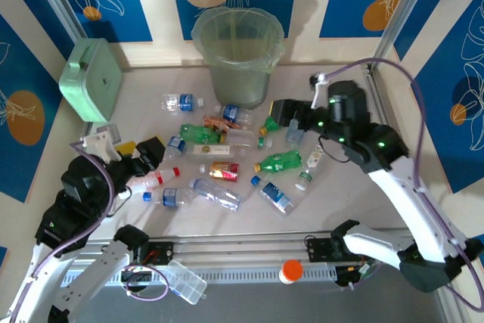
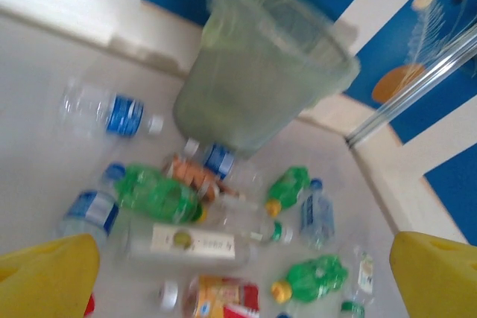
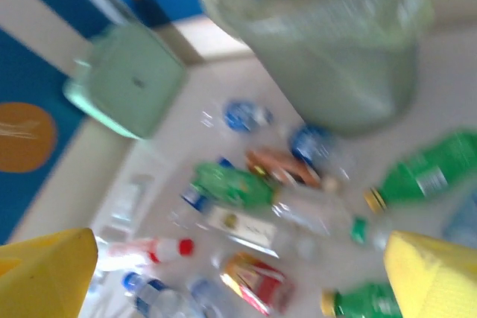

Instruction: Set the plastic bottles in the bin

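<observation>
Small clear and green plastic bottles lie scattered on the white table, at six o'clock from the large translucent grey-green round bin. The left gripper hovers at the pile's eight o'clock and the right gripper at two o'clock. Both sets of yellow fingers are spread wide, holding nothing.

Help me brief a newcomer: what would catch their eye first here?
A colourful scatter of plastic bottles lies across the middle of the table. Behind them, at the far edge, stands the big translucent bin, with a mint green box to its left.
</observation>
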Controlling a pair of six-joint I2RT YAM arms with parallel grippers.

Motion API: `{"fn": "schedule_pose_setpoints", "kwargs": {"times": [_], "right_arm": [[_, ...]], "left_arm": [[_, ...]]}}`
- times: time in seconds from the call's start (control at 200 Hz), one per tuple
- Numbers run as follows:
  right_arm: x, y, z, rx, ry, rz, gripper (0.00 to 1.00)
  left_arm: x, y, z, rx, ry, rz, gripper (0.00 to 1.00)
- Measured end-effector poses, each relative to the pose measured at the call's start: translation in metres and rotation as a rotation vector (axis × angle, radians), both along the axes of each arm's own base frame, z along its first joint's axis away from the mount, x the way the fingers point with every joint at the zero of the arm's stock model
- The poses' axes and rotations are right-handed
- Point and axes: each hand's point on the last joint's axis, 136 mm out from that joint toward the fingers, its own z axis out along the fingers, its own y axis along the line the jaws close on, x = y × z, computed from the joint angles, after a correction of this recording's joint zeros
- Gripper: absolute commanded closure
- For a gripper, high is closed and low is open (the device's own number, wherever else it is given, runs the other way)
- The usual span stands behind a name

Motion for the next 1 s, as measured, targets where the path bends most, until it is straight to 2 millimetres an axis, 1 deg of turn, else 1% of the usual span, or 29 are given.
{"fn": "schedule_pose_setpoints", "kwargs": {"times": [0.03,0.035,0.045,0.05,0.065,0.07,0.09,0.115,0.17,0.235,0.295,0.36,0.465,0.54,0.635,0.745,0.79,0.895,1.0], "right_arm": [[0.0,-0.006,-0.026,-0.032,0.061,-0.038,0.08],[-0.001,-0.008,-0.033,-0.044,0.079,-0.047,0.09],[-0.001,-0.01,-0.041,-0.059,0.095,-0.057,0.09],[-0.002,-0.012,-0.048,-0.069,0.112,-0.069,0.09],[-0.003,-0.016,-0.059,-0.082,0.139,-0.086,0.09],[-0.004,-0.018,-0.066,-0.094,0.156,-0.098,0.09],[-0.006,-0.025,-0.081,-0.118,0.191,-0.125,0.09],[-0.011,-0.035,-0.105,-0.157,0.252,-0.171,0.09],[-0.02,-0.056,-0.141,-0.219,0.347,-0.264,0.11],[-0.028,-0.079,-0.168,-0.276,0.429,-0.367,0.11],[-0.027,-0.092,-0.183,-0.306,0.472,-0.435,0.11],[-0.023,-0.102,-0.197,-0.322,0.515,-0.482,0.08],[-0.009,-0.116,-0.218,-0.324,0.576,-0.542,0.01],[0.004,-0.123,-0.233,-0.336,0.612,-0.564,0.01],[0.014,-0.13,-0.253,-0.361,0.667,-0.579,0.03],[0.025,-0.134,-0.273,-0.365,0.712,-0.587,0.06],[0.026,-0.136,-0.279,-0.368,0.727,-0.588,0.07],[0.03,-0.137,-0.293,-0.378,0.761,-0.591,0.09],[0.03,-0.136,-0.307,-0.385,0.795,-0.59,0.18]], "left_arm": [[0.0,-0.001,-0.01,0.004,0.029,-0.005,0.01],[0.0,-0.001,-0.011,0.005,0.033,-0.005,0.01],[0.0,-0.002,-0.015,0.005,0.044,-0.008,0.01],[0.0,-0.002,-0.015,0.006,0.047,-0.008,0.01],[0.0,-0.003,-0.021,0.01,0.063,-0.011,0.01],[0.0,-0.003,-0.022,0.012,0.066,-0.011,0.01],[0.0,-0.004,-0.027,0.018,0.085,-0.016,0.01],[0.0,-0.006,-0.034,0.03,0.109,-0.02,0.01],[0.002,-0.008,-0.044,0.054,0.152,-0.028,0.01],[0.007,-0.01,-0.055,0.103,0.195,-0.037,0.01],[0.01,-0.012,-0.063,0.149,0.229,-0.046,0.01],[0.012,-0.012,-0.064,0.178,0.231,-0.054,0.01],[0.014,-0.015,-0.063,0.202,0.213,-0.073,0.01],[0.016,-0.019,-0.058,0.204,0.188,-0.095,0.01],[0.018,-0.024,-0.053,0.214,0.163,-0.121,0.01],[0.023,-0.027,-0.056,0.239,0.162,-0.134,0.01],[0.024,-0.027,-0.055,0.243,0.152,-0.137,0.01],[0.025,-0.03,-0.06,0.254,0.155,-0.151,0.01],[0.024,-0.033,-0.063,0.249,0.163,-0.17,0.01]]}}
